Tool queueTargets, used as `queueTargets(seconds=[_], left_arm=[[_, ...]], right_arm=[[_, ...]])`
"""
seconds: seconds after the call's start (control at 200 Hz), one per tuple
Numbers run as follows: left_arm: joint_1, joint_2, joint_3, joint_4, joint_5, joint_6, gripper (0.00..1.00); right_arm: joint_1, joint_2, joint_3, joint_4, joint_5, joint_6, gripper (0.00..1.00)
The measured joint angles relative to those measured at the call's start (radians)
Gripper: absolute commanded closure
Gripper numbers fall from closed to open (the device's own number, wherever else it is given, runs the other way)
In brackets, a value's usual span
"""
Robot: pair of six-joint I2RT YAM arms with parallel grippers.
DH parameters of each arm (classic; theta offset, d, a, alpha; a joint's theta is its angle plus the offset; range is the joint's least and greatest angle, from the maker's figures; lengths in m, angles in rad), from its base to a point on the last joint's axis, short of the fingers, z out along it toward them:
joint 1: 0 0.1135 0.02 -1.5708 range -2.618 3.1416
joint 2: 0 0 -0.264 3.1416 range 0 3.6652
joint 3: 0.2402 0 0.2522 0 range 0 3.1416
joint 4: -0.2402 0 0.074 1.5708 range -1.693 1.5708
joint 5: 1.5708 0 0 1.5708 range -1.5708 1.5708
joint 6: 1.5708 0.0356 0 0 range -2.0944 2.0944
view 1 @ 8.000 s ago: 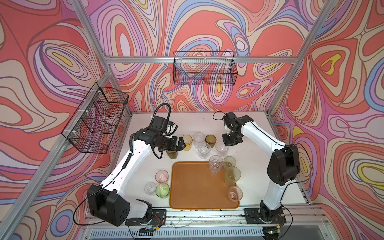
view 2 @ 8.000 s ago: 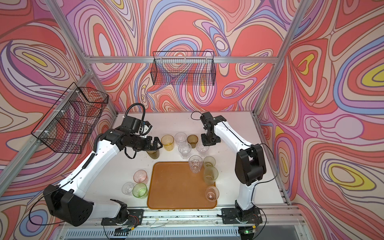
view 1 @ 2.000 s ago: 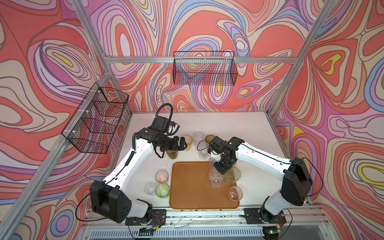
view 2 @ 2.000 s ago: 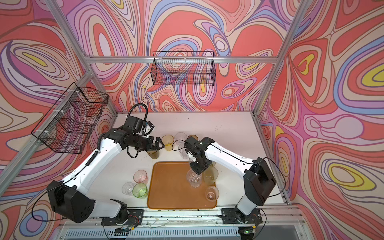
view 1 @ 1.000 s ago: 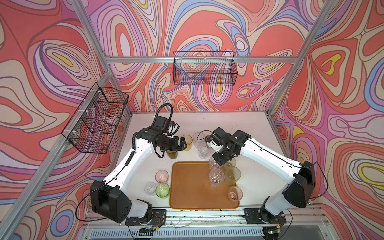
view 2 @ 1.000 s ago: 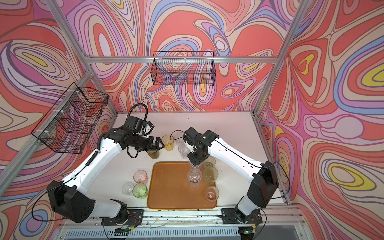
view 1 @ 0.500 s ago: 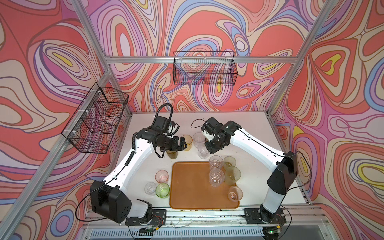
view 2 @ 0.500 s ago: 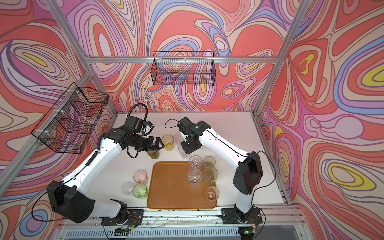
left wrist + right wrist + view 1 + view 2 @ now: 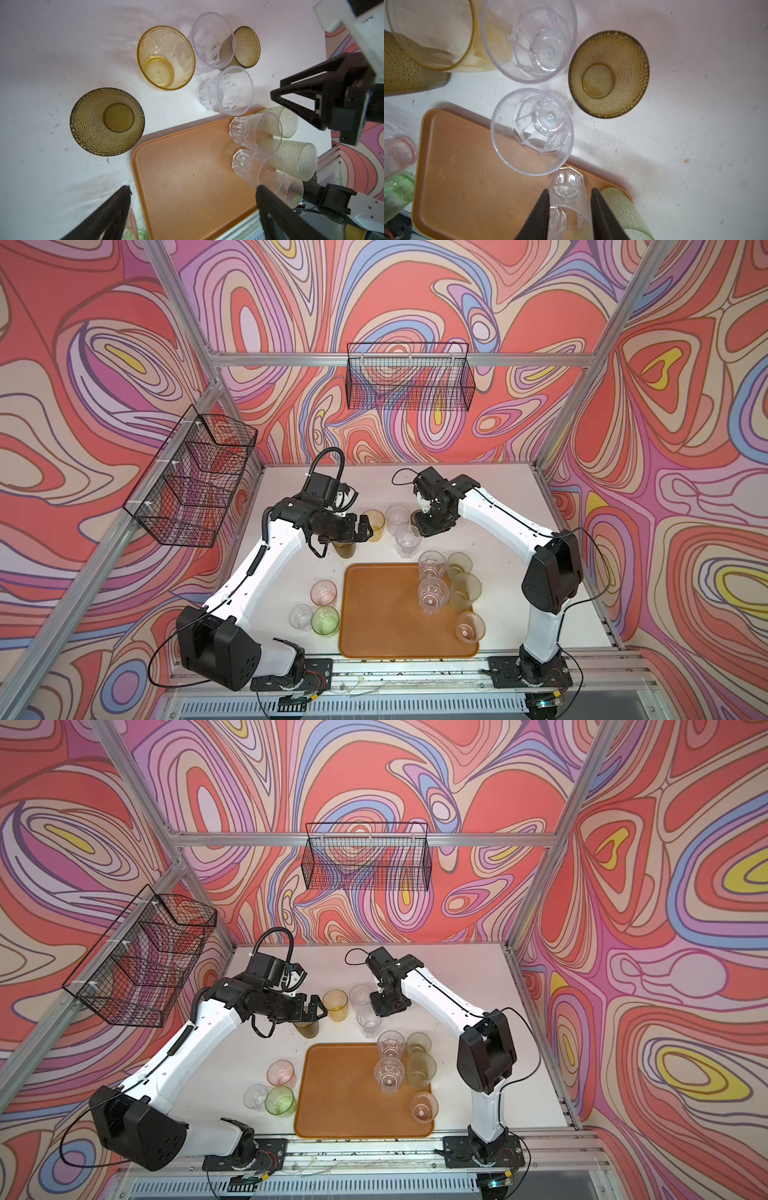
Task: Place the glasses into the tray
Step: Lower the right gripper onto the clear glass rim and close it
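Note:
The orange-brown tray lies at the table's front and holds several glasses along its right side, clear and pale green among them. Behind it on the table stand an amber glass, two clear glasses and two dark olive ones. My left gripper hangs wide open and empty above the left olive glass. My right gripper hovers over the back olive glass, its jaws a little apart and empty. A pink, a clear and a green glass stand left of the tray.
Two black wire baskets hang on the walls, one on the left and one at the back. Aluminium posts frame the table. Bare white tabletop shows at the back right, and the left half of the tray is bare.
My right arm has drawn back from the tray to the glasses behind it, leaving a clear glass on the tray. The left arm has stayed still.

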Motion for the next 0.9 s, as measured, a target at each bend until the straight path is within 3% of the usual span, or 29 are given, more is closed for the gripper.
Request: queueTargets(seconds=[0.901], left_arm=[[0.000, -0.017, -0.012, -0.019, 0.026, 0.019, 0.03]], right_arm=[[-0.023, 0.121, 0.011, 0.082, -0.048, 0.080, 0.78]])
